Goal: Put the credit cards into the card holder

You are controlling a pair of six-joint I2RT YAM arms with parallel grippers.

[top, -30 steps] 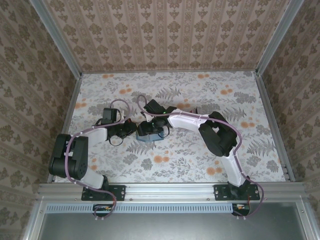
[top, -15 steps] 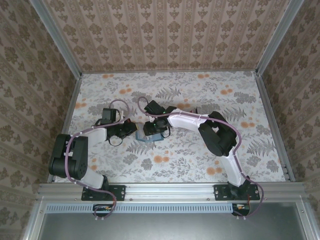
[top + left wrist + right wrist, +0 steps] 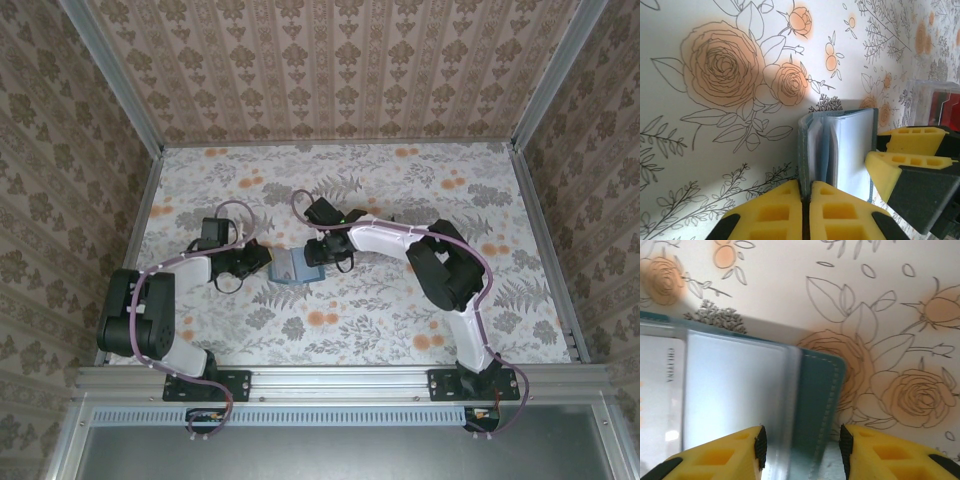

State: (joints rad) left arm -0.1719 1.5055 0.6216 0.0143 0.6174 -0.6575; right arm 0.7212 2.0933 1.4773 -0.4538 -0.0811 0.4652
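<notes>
The floral-clothed table [image 3: 400, 320] takes up the middle of the top view, boxed by wallpapered walls [image 3: 330, 70] on three sides. Bare cloth lies open toward the top, the right and the lower centre of the frame. The right arm [image 3: 440, 265] bends across centre-right and hides the cloth beneath it, while the left arm [image 3: 150, 315] folds along the lower left. Just left of centre lies the teal card holder [image 3: 290, 270], both its ends overlapped by the pincers. In the left wrist view the left gripper [image 3: 805, 210] is clenched at bottom centre, its yellow pads pressed together on the thin teal cover edge that runs into their seam, so the holder's lower end is hidden. In the right wrist view the right gripper [image 3: 802, 440] stands released, its jaws apart at the bottom edge. The holder's teal border and clear sleeves [image 3: 735, 385] show in the gap, and contact cannot be made out. A clear tray [image 3: 935, 97] with red contents is cut off at the right edge of the left wrist view, blurred. A pale credit card [image 3: 660, 390] with printed lettering lies in the holder, cropped by the left edge of the right wrist view.
</notes>
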